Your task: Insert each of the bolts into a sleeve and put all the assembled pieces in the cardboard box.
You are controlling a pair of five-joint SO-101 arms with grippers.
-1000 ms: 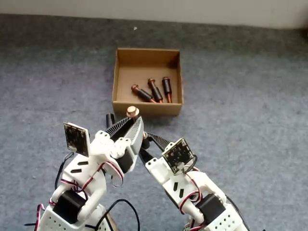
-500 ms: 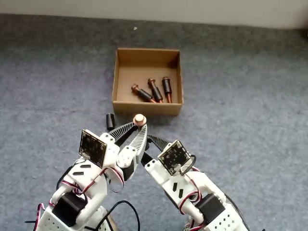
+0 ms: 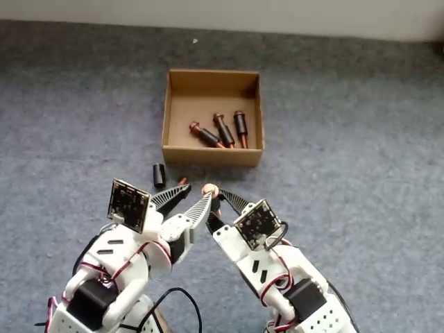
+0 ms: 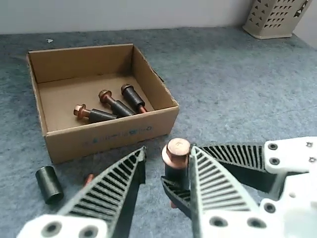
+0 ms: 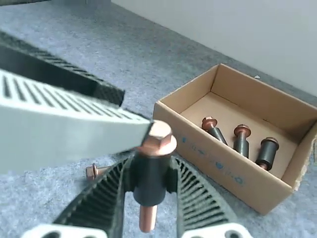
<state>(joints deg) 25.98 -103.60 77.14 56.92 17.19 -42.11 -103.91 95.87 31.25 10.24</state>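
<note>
My right claw (image 5: 148, 174) is clenched around a black sleeve (image 5: 148, 186), held upright so the copper bolt (image 5: 157, 139) sits through it head-up, its shank poking out below. I judge that keeps the bolt from slipping out on the way to the cardboard box (image 3: 211, 156), just ahead, where three assembled pieces (image 3: 222, 130) already lie. My left claw (image 4: 167, 150) is partly open and grips nothing. One finger stands right at the bolt's head, touching or not I cannot tell. A spare sleeve (image 3: 159, 175) and loose bolt (image 3: 182, 182) wait on the carpet (image 3: 347, 139) near the box.
</note>
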